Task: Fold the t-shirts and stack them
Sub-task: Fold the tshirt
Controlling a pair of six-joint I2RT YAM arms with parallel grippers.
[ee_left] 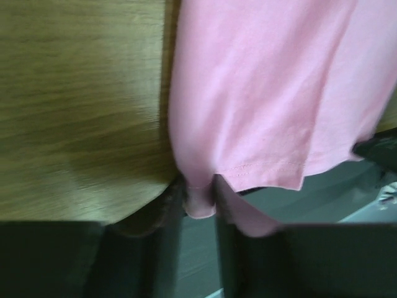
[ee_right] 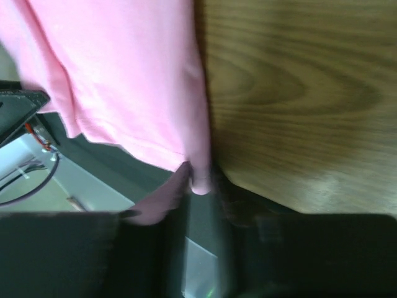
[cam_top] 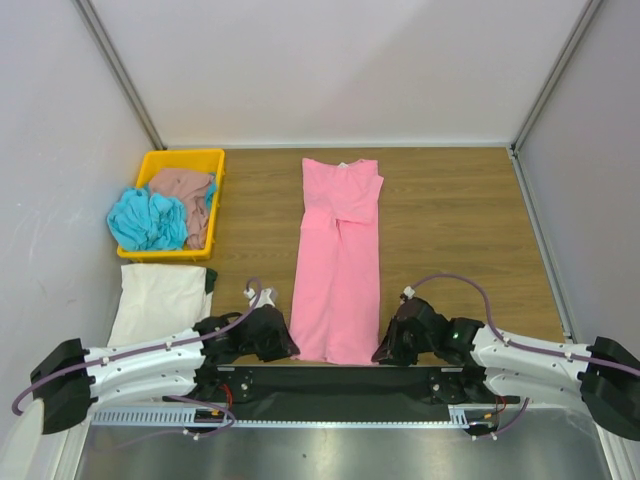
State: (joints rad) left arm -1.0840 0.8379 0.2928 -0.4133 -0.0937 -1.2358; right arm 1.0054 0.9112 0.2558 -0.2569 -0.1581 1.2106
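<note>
- The pink shirt (cam_top: 340,260) lies long and flat in the middle of the table (cam_top: 450,220).
- The left gripper (ee_left: 198,208) pinches its near left corner, and the right gripper (ee_right: 200,186) pinches its near right corner.
- One yellow tray (cam_top: 165,158) holds two shirts: the blue-green shirt (cam_top: 148,220) and the brown-pink shirt (cam_top: 185,185).
- The white shirt (cam_top: 160,300) lies on the table just in front of the tray.
- That makes four shirts.

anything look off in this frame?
Minor only: the turquoise shirt bulges over the left rim of the yellow tray. The pink shirt lies straight, its near hem pinched by the left claw and right claw. Nothing damaged.
</note>
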